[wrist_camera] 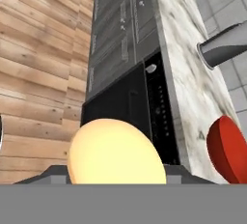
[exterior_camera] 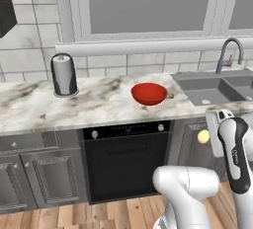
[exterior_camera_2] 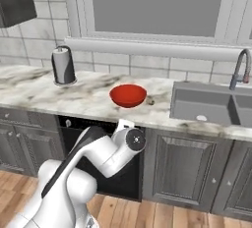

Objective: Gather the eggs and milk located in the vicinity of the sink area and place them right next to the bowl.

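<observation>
Pinching the pale-yellow egg [wrist_camera: 116,153] between its fingers, the gripper [exterior_camera: 211,135] hangs above counter level before the cabinet doors, well apart from the red bowl [exterior_camera: 148,94] on the marble counter [exterior_camera: 34,104]

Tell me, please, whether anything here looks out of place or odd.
One thing: the egg sits between the pincer tips, out in front of the dishwasher, above counter height rather than beside the bowl. Nothing looks spilled or damaged.

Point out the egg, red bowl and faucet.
egg [wrist_camera: 116,151]: hand view, middle of its pale-yellow face.
red bowl [exterior_camera: 148,94]: left base view, inner wall.
faucet [exterior_camera: 230,47]: left base view, top of its curved neck.
</observation>
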Robot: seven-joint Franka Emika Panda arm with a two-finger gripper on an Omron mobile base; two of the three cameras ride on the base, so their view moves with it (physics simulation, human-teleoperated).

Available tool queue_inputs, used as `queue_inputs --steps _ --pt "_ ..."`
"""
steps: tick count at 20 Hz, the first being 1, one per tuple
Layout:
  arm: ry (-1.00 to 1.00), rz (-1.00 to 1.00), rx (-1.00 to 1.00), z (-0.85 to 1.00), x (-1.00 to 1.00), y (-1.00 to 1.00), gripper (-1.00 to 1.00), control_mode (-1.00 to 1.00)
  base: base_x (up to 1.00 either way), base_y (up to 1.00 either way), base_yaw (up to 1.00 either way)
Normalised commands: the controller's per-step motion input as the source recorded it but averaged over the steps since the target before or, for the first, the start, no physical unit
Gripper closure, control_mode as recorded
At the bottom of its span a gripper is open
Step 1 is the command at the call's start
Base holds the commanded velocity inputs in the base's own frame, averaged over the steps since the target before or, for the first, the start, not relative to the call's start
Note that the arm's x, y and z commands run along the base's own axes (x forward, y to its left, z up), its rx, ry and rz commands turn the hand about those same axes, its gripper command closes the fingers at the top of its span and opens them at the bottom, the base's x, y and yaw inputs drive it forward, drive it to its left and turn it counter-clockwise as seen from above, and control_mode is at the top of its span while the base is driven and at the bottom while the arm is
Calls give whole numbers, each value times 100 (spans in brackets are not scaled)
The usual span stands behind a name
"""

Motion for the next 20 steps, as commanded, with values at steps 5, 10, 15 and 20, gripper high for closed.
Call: queue_inputs --steps 5,10,15,20 --pt "0 0 0 0 0 0 100 100 46 26 0" --pt "0 0 0 0 0 0 100 100 63 4 -1" --pt "0 0 0 0 0 0 100 100 58 0 -2" --pt "0 0 0 0 0 0 100 100 40 -9 -4"
